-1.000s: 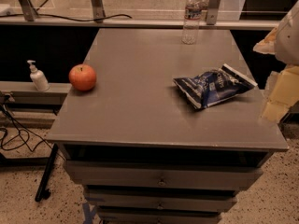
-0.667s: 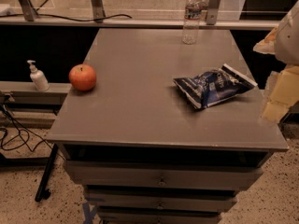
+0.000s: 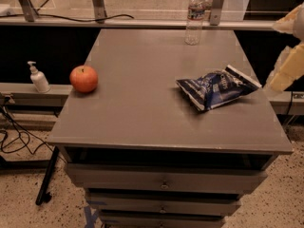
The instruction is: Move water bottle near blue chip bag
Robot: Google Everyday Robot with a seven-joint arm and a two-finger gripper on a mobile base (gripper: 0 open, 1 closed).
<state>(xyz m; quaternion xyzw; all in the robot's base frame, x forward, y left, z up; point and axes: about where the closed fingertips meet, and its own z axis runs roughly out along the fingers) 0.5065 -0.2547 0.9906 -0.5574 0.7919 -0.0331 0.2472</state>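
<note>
The water bottle is a slim clear bottle with a white cap and a pale label. It stands upright at the far edge of the grey table, right of centre. The blue chip bag lies crumpled on the right side of the table, nearer to me than the bottle. My gripper shows as pale blurred shapes at the right edge of the view, beside the bag and apart from the bottle.
A red apple sits near the table's left edge. A small white pump-top dispenser stands on a low ledge left of the table. Drawers lie under the tabletop. A rail and metal posts run behind the table.
</note>
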